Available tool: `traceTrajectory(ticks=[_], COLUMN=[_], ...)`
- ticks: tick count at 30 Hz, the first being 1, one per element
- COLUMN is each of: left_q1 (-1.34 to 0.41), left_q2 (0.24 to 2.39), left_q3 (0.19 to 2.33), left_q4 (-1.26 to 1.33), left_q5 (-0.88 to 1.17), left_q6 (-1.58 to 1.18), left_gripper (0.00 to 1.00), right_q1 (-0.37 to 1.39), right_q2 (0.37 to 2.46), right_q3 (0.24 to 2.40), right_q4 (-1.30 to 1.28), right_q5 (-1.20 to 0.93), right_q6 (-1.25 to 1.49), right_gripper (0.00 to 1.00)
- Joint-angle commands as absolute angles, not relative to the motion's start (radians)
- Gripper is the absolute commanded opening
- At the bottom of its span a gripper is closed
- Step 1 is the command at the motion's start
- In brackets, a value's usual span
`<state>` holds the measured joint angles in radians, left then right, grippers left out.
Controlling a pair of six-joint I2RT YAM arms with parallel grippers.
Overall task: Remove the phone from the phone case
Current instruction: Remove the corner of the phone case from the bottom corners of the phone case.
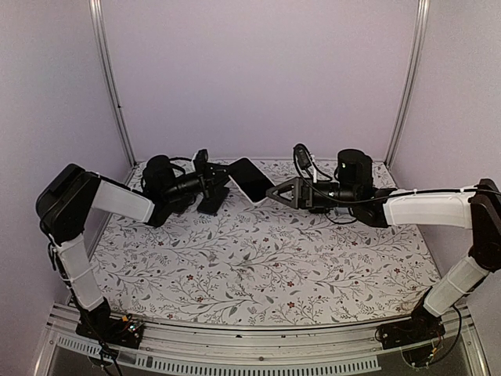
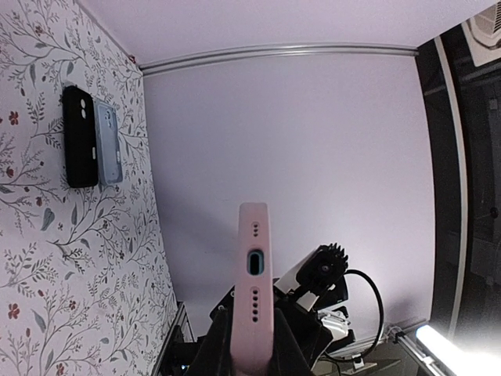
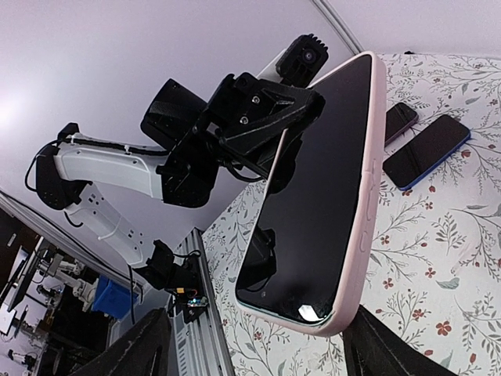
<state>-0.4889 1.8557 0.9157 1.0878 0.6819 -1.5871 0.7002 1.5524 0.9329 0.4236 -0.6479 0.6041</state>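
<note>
Held clear of the flowered table (image 1: pixel 258 266), at about 12 o'clock from its centre, a phone (image 1: pixel 250 178) in a pale pink phone case (image 2: pixel 253 290) hangs between two robot arms. The left gripper (image 1: pixel 213 183), at the phone's 9 o'clock in the overhead view, is clenched on the phone's far end, its jaws apparently on screen and back. The right gripper (image 1: pixel 274 192), at the phone's 3 o'clock, has its jaws spread wide to either side of the phone's free end, and no contact with it can be made out.

The glass face is stiff, slick and breakable. The case looks like soft, rubbery material that should flex and peel away, though its lip probably clings tightly at the corners. The load appears light for either arm.

The likely place to take hold is the case's rim at a free corner, near the end opposite the charging port, rolling it back off the glass while the left arm keeps the phone steady. A squeeze across both long edges risks only pinning phone and case together.

At 2 o'clock in the right wrist view, a dark handset (image 3: pixel 399 117) and a blue-edged handset (image 3: pixel 427 149) lie side by side on the table.
</note>
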Motion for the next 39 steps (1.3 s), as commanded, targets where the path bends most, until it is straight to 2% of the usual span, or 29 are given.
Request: traceTrajectory(ticks=[1,11,19,31,39], left_q1=[-0.500,-0.535,-0.546,-0.561,-0.579], left_q2=[1.792,1.792,1.794,1.789,1.795], left_q3=[0.903,0.902,0.895,0.887,0.879], left_q4=[1.167,1.179,1.187,1.188,1.321], left_q5=[0.614,0.566,0.555,0.546,0.500], left_q6=[-1.635,-1.658,-1.687,-1.750,-1.864], left_gripper=[0.00,0.00,0.00,0.00,0.00], right_q1=[0.717,0.735,0.734,0.742,0.759], right_q2=[1.574,1.614,1.612,1.598,1.599], right_q3=[0.948,0.966,0.955,0.963,0.950], right_q4=[0.501,0.534,0.535,0.440,0.357], right_q5=[-0.668,-0.646,-0.609,-0.511,-0.396], right_q6=[0.623,0.651,0.638,0.562,0.490], right_gripper=[0.75,0.64,0.45,0.39,0.39])
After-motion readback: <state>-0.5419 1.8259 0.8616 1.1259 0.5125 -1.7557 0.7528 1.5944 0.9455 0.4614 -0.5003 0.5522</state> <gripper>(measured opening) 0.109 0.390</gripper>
